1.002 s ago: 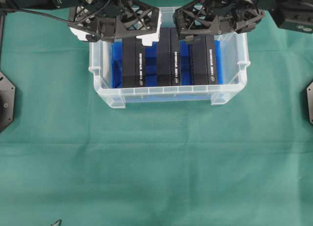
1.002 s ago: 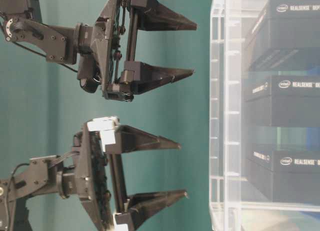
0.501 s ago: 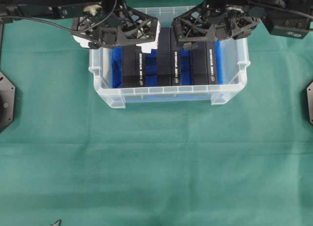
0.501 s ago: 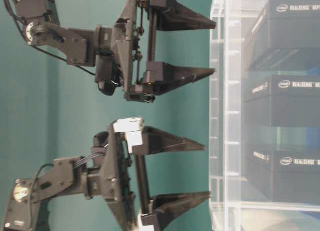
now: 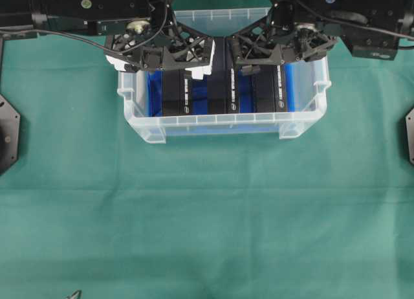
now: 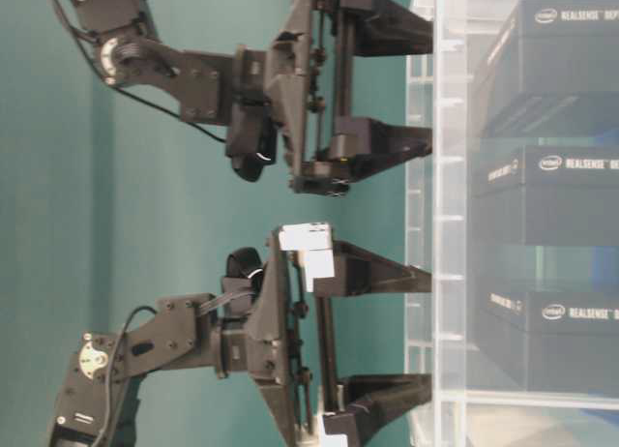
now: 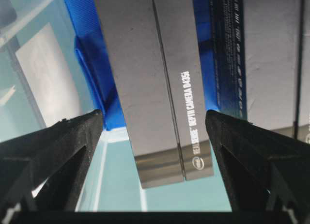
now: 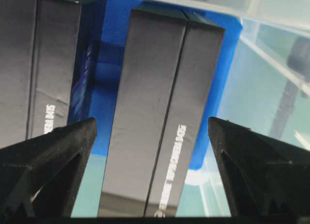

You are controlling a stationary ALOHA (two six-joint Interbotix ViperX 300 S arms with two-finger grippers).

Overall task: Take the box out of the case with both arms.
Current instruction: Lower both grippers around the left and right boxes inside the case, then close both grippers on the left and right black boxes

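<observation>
Green-cloth counter (image 5: 207, 215) carries the clear rectangular plastic case (image 5: 223, 121) with blue-lined bottom; three black rectangular boxes (image 5: 226, 88) stand side by side inside it. Left pincer (image 7: 154, 132), white at the base of its fingers, is spread wide over the left box, gripping nothing. All-black right pincer (image 8: 152, 136) likewise gapes over the right box, empty.

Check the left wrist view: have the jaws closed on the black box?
No, the left gripper stands wide open, with clear gaps between each jaw and the black box centred between them.
</observation>
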